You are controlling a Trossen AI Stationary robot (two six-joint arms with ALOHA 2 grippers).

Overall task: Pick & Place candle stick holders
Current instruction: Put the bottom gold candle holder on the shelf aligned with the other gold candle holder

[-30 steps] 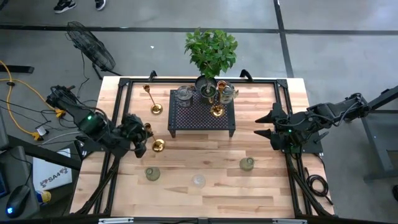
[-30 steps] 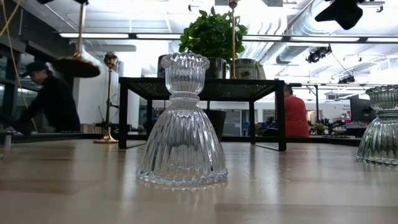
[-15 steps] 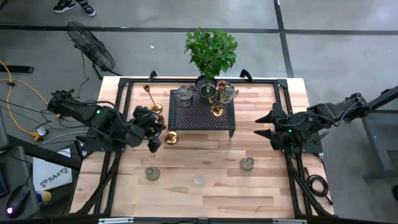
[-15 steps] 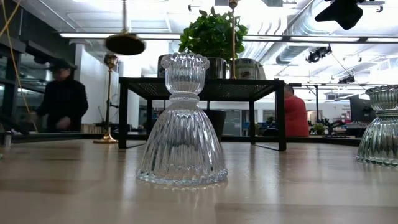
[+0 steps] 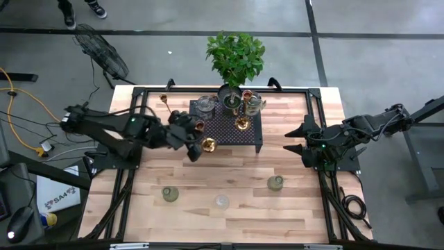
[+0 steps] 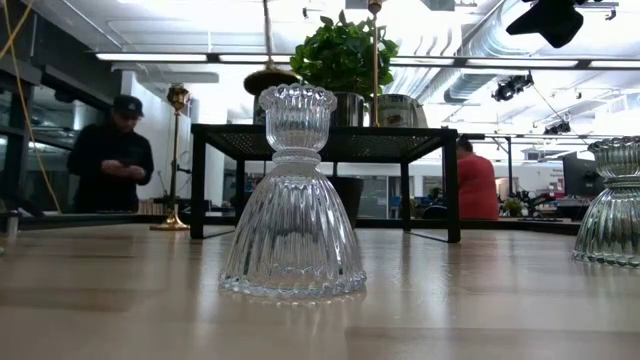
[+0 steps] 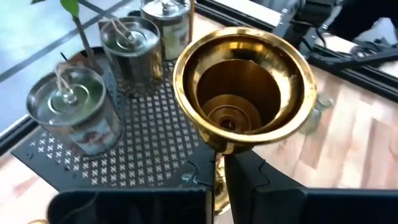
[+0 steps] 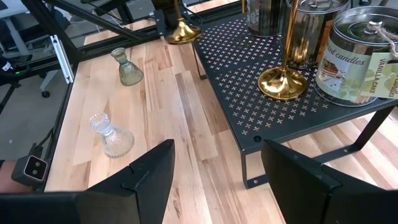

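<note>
My left gripper (image 5: 196, 143) is shut on a slim brass candle stick holder (image 5: 207, 144) over the near left corner of the black perforated stand (image 5: 225, 128). Its round base shows in the left wrist view (image 7: 242, 81) and the low view (image 6: 270, 79), above the stand's top. My right gripper (image 5: 294, 141) waits open and empty to the right of the stand. Another brass holder (image 5: 242, 123) stands on the stand by its base. Two dull greenish holders (image 5: 170, 194) (image 5: 275, 182) and a clear glass one (image 5: 221, 202) stand on the table. My left gripper pinches the brass holder's thin stem (image 7: 218, 177) between its two fingers (image 7: 267, 193), above the round base (image 7: 242, 81). The fingers come from the table's left, slanting down. The holder hangs upright, base down, lifted clear of the table and the stand.
Silver candle tins (image 5: 206, 104) (image 5: 254, 104) and a potted plant (image 5: 236, 55) crowd the stand's far side. A third brass holder (image 5: 165, 100) stands at the far left of the table. People (image 6: 112, 150) (image 6: 475, 180) are in the room behind.
My left gripper has carried the brass holder from the table's left part toward the right and far edge, up to the stand's near left corner. The holder has stayed upright and clear of the table.
</note>
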